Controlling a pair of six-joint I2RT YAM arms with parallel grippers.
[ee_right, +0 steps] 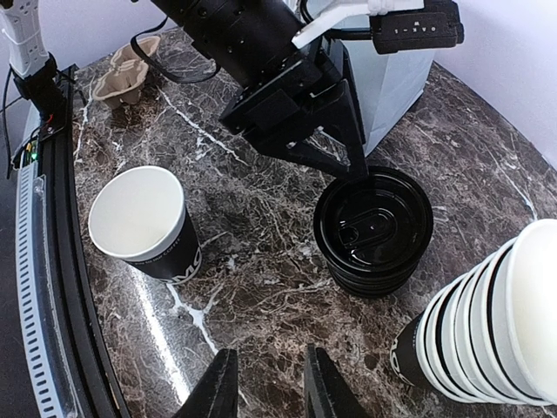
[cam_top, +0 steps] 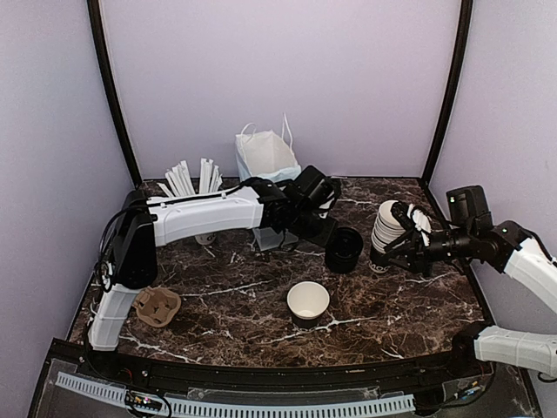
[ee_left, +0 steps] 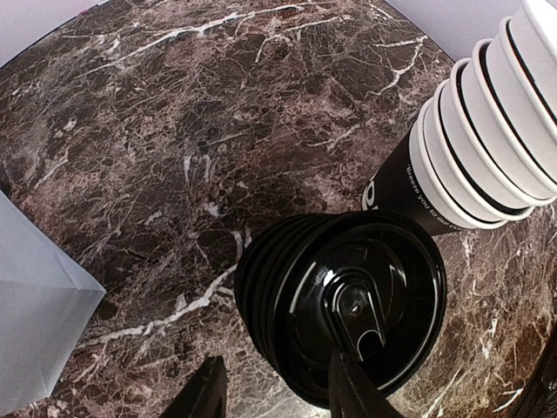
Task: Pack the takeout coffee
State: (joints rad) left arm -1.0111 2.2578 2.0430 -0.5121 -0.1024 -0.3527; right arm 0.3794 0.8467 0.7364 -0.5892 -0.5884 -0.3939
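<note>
The lid stack (cam_top: 345, 248), black lids nested one on another, stands on the marble table (cam_top: 235, 292) and serves as the fixed mark here.

The left claw (ee_left: 277, 357) is at the stack's rim. Its jaws are partly open and straddle the edge: one finger (ee_left: 352, 383) lies over the top lid, the other (ee_left: 207, 392) hangs outside the stack with a gap of marble showing between it and the lids. It grips nothing.

The cup (cam_top: 308, 300), dark outside and white inside, stands upright on the table nearer the arm bases than the lid stack and a little to its left, apart from it. Its mouth is open and it wears no lid.

The cup stack (cam_top: 385, 228), white-rimmed, stands just right of the lid stack, close but not touching.

The right claw (ee_right: 270, 353) hovers on the near-right side of the lid stack, beside the cup stack. Its jaws are slightly apart, with only bare marble between them, and it holds nothing.

A white bag (cam_top: 265, 155) stands behind the lid stack to the left. A cardboard carrier (cam_top: 157, 306) lies far to its left, near the front edge.
</note>
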